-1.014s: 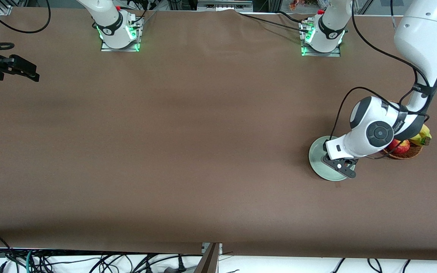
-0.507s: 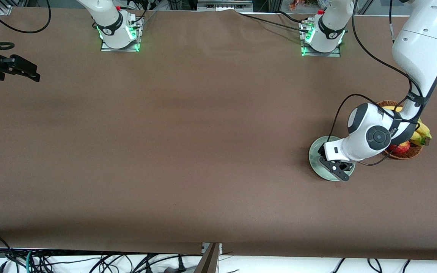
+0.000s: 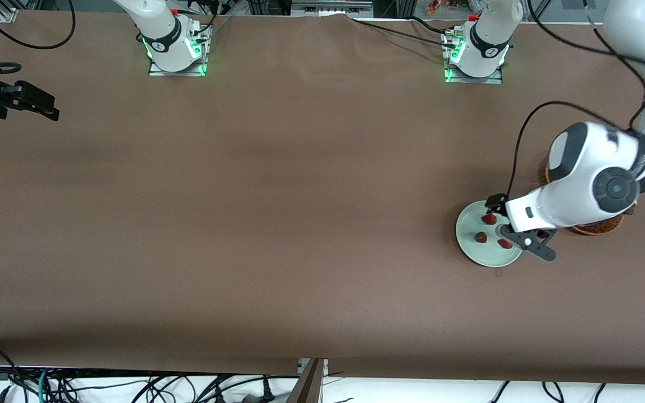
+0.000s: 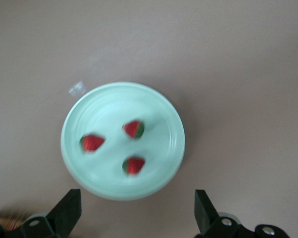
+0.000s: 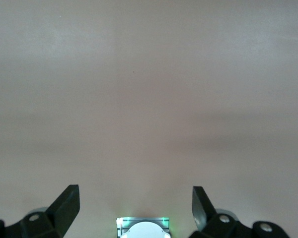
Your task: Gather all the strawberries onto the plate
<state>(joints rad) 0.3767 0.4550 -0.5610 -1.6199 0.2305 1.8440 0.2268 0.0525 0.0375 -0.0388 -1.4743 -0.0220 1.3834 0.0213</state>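
Three strawberries (image 4: pixel 133 146) sitting in plate (image 3: pixel 468 252); left gripper (image 3: pixel 515 224), spread and empty, well clear of the rim; right gripper (image 5: pixel 134 210) idling, parted

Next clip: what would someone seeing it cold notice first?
Three tiny red strawberries lying apart from one another on the round, pale mint-green plate, toward the left arm's end of the brown table. The left end effector hangs open over the plate's edge, holding nothing, with a brown woven wicker basket beside the plate. The right end effector waits open over bare tabletop.
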